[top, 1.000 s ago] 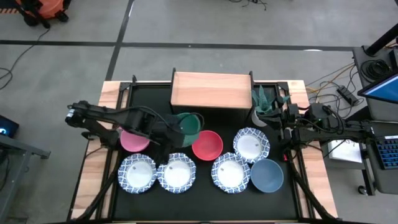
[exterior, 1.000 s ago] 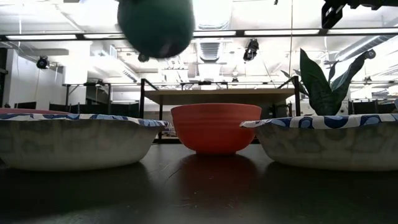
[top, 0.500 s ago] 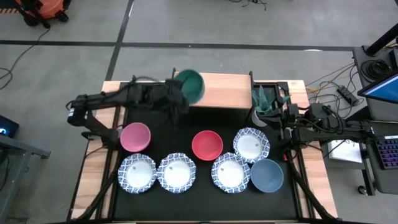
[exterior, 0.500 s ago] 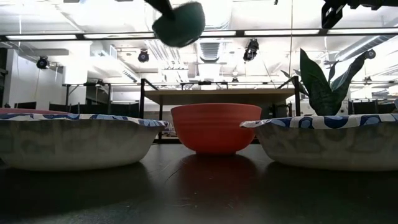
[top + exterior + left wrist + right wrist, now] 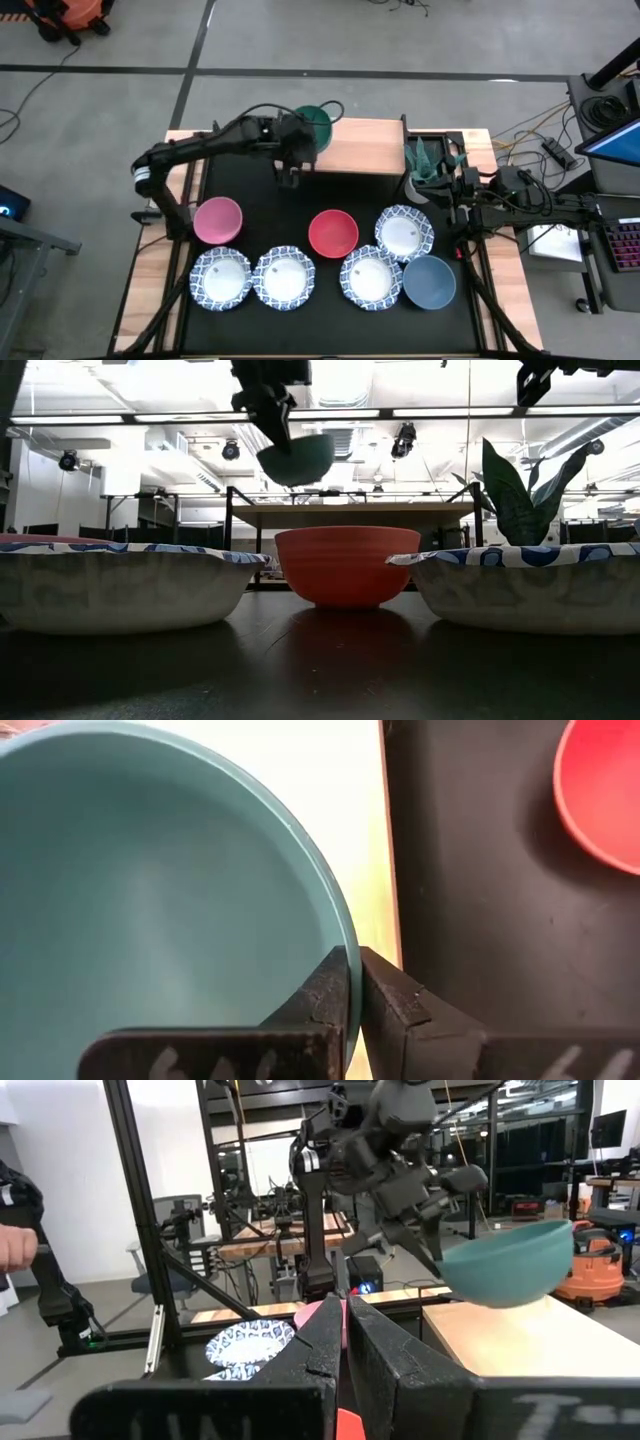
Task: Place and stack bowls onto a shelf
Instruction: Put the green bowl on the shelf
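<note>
The left gripper (image 5: pixel 303 137) is clamped on the rim of the green bowl (image 5: pixel 314 121); in the left wrist view its fingers (image 5: pixel 330 995) pinch the rim with one finger inside and one outside. In the high view the bowl sits upper centre, over the left part of the shelf (image 5: pixel 360 146); in the low view it hangs clear above the shelf board (image 5: pixel 350 510). In the lower half of the high view the remaining bowls rest on the black tabletop (image 5: pixel 250 218): the pink bowl (image 5: pixel 217 219) at left, the red bowl (image 5: pixel 333 233) at centre, four white bowls (image 5: pixel 284 278) and the slate-blue bowl (image 5: pixel 429 282) at lower right. The right gripper (image 5: pixel 460 195) waits at the table's right edge beside the potted plant (image 5: pixel 424 165), its fingers (image 5: pixel 320 1345) pressed together on nothing
</note>
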### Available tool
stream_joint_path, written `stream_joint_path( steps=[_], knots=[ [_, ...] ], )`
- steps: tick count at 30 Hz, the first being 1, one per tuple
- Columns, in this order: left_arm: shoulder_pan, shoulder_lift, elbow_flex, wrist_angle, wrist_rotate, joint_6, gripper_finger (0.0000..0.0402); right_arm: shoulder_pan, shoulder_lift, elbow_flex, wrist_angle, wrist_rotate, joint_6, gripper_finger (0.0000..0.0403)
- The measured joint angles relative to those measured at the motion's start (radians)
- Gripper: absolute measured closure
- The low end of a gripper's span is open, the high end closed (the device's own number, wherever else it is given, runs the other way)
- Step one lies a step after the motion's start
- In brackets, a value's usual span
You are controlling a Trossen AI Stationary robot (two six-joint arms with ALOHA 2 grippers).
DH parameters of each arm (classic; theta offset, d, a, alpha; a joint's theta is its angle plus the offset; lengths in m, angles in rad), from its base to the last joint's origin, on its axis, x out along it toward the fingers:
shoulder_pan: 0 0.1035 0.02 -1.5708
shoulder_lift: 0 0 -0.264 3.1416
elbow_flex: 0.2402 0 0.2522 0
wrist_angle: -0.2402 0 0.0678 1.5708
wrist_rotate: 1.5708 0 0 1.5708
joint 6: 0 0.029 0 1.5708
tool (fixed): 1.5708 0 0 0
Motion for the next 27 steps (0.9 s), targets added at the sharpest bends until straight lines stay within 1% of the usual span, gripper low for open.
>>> stream_joint_path(
  steps=[11,21,27],
  knots=[
    [0.023,0.072,0.030,-0.016,0.000,0.011,0.0402,0.000,0.000,0.000,-0.001,0.000,-0.002,0.0394],
    [0.050,0.079,0.030,-0.023,0.000,-0.016,0.0401,0.000,0.000,0.000,-0.001,0.000,-0.001,0.0394],
    [0.056,0.079,0.030,-0.025,0.000,-0.018,0.0384,0.000,0.000,0.000,-0.001,0.000,-0.001,0.0394]
  ],
)
